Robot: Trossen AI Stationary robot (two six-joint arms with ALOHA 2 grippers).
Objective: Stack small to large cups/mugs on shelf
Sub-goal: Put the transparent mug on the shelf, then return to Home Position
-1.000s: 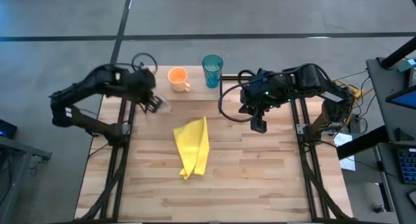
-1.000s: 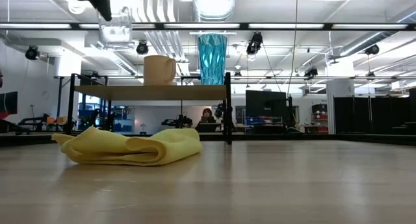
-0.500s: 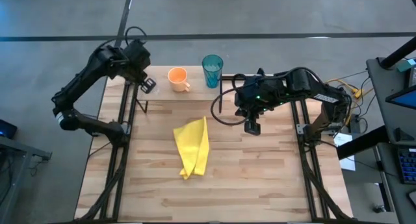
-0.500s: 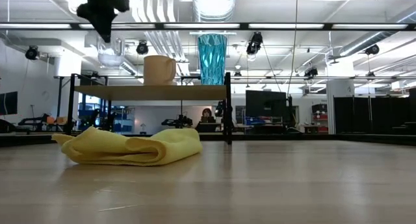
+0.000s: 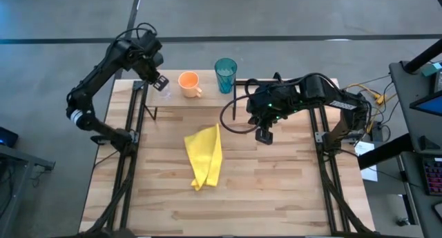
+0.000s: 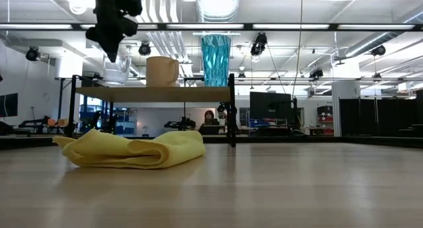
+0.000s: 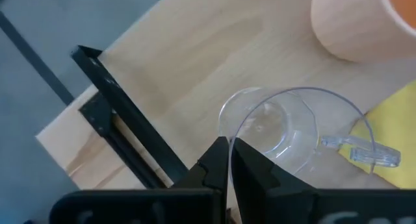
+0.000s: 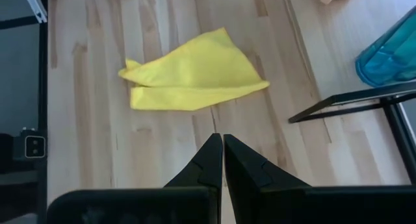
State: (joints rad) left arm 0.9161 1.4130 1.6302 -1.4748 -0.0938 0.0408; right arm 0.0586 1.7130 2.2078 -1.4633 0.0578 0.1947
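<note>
A: Where is the left gripper [image 5: 159, 81]?

B: Over the shelf's [image 6: 152, 93] left end, at about eleven o'clock on the counter [image 5: 276, 190] in the high view. Its fingers [image 7: 224, 160] are pressed together on the rim of the clear glass [image 7: 279, 130], which has a small handle on its side.

A: Is the glass down on the board?

B: In the low view it hangs at the shelf's left end with its base close to the board; I cannot tell whether it touches. The gripper comes down on it from above.

A: And the other vessels?

B: The orange mug [image 5: 188, 82] stands upright on the shelf just to the three o'clock side of the glass, and the teal tumbler [image 5: 225, 74] stands upright further toward three o'clock, near the shelf's right end.

A: The right gripper [image 5: 263, 135]?

B: It hovers over the counter near two o'clock, beside the shelf's right legs, its fingers [image 8: 218, 160] closed on nothing.

A: Anything else on the counter?

B: A yellow cloth [image 5: 205, 156] lies crumpled near the centre, in front of the shelf, touching neither gripper.
</note>
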